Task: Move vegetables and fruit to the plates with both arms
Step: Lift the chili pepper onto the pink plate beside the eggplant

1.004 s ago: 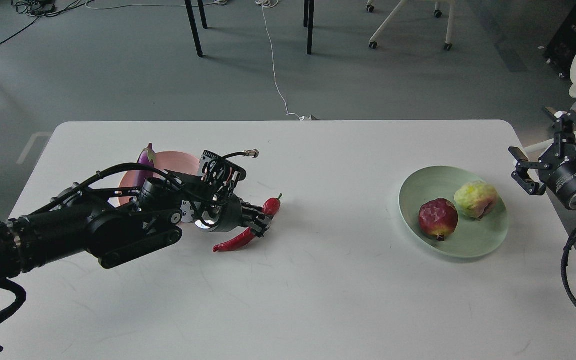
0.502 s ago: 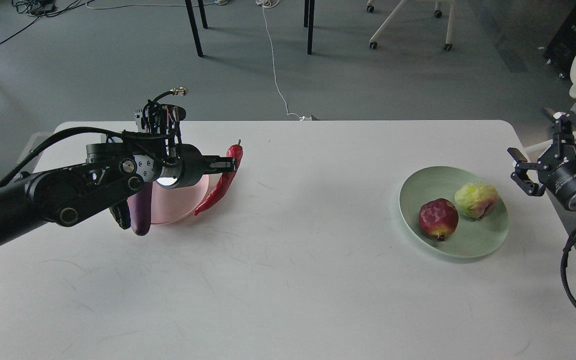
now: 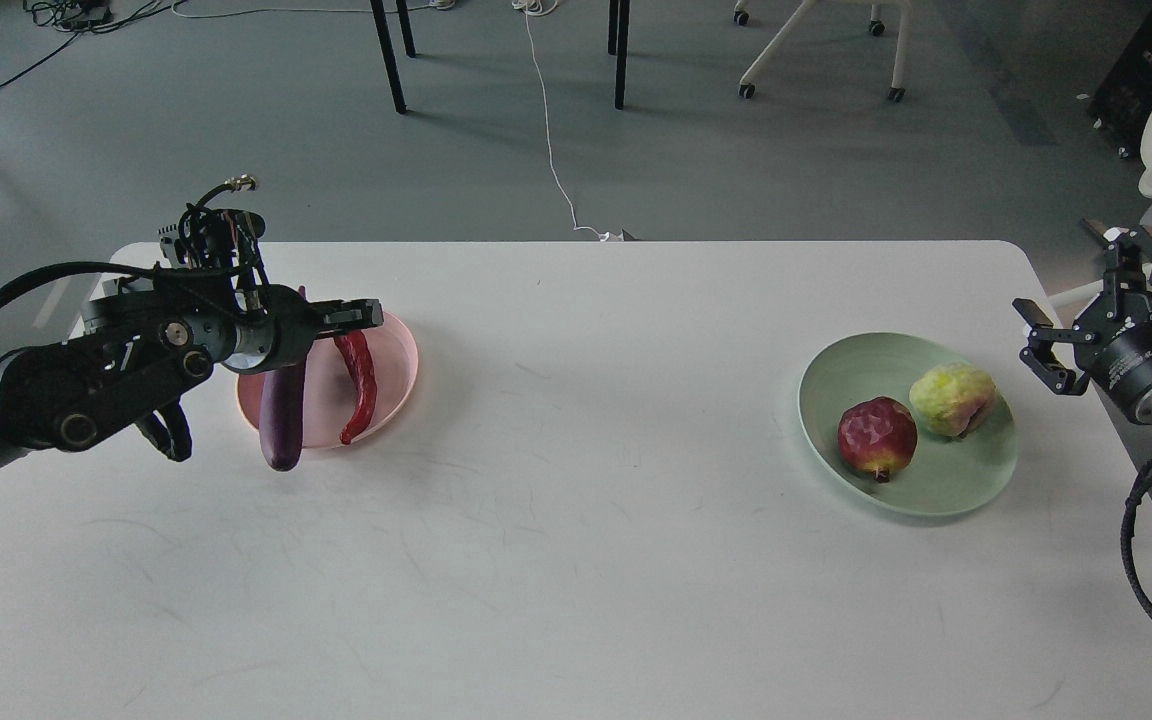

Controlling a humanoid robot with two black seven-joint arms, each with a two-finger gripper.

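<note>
The red chili pepper (image 3: 360, 385) lies on the pale pink plate (image 3: 398, 368) at the table's left, next to the purple eggplant (image 3: 282, 420), whose front end sticks out over the rim. My left gripper (image 3: 356, 315) hovers just above the pepper's upper end with its fingers parted and nothing in them. The dark red pomegranate-like fruit (image 3: 876, 437) and the yellow-green lumpy fruit (image 3: 952, 398) sit on the mint green plate (image 3: 841, 372) at the right. My right gripper (image 3: 1042, 345) is open and empty past that plate's right side.
The white table (image 3: 576, 560) has its right edge close to my right arm. Beyond the far edge are the grey floor, black table legs, a white cable and chairs on castors.
My left gripper carried the chili pepper up from the table and left to the pink plate, where it now lies beside the eggplant. The right arm has hardly moved.
</note>
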